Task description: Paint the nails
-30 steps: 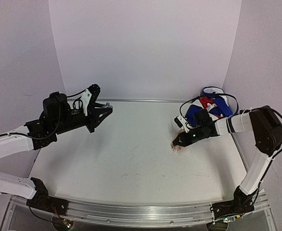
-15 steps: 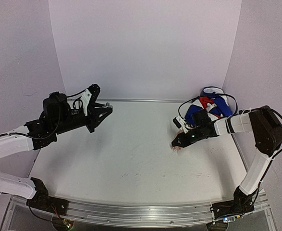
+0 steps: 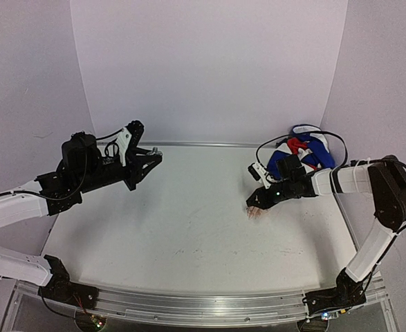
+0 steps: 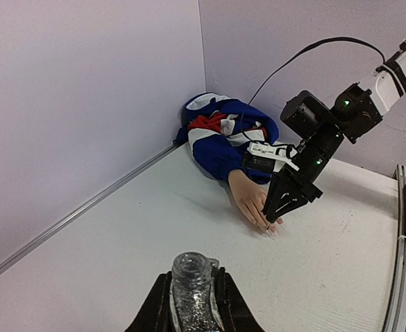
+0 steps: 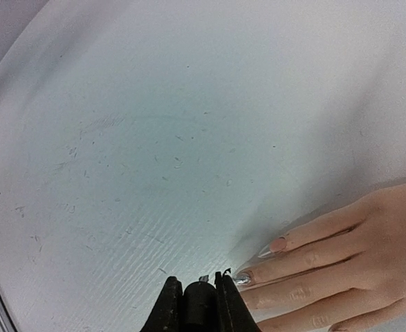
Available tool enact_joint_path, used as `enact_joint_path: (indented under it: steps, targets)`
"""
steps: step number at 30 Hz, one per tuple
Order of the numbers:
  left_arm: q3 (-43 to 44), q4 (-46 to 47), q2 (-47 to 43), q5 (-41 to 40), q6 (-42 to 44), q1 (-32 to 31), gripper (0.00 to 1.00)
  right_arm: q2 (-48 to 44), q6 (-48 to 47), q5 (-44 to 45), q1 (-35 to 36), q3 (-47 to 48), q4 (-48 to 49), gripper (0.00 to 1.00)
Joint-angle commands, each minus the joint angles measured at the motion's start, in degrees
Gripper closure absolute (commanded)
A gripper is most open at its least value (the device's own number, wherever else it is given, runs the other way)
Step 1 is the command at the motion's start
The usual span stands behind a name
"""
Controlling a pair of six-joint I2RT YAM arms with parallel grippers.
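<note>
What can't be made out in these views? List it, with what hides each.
Nails: too small in the top view; the right claw covers part of the fingers in the left wrist view.
Mannequin hand: wrist and lowest finger cut off by the right wrist view's edges.
Dark cap: mostly hidden between the right claw's fingers, right wrist view; no brush discernible.
Bottle: lower body hidden by the left claw, left wrist view.

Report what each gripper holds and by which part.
Left gripper clamps the open glitter polish bottle by its body, with the neck sticking out past the fingers. Right gripper pinches a dark brush cap by its sides.
</note>
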Motion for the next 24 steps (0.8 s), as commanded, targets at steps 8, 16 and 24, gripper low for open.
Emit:
enact_joint_path:
  steps: [8, 16, 24]
  targets:
    - [2.34, 1.24, 0.63, 0.94, -0.36, 0.33, 1.0, -1.02, 0.11, 5.3, -0.05, 0.02, -0.21, 1.0]
    - [2.29, 1.24, 0.49, 0.85, -0.14, 0.33, 1.0, 0.22, 0.11, 5.81, 0.02, 0.65, -0.71, 1.0]
    - [2.25, 1.25, 0.36, 0.67, -0.06, 0.39, 1.0, 0.73, 0.29, 6.14, 0.04, 0.46, -1.2, 1.0]
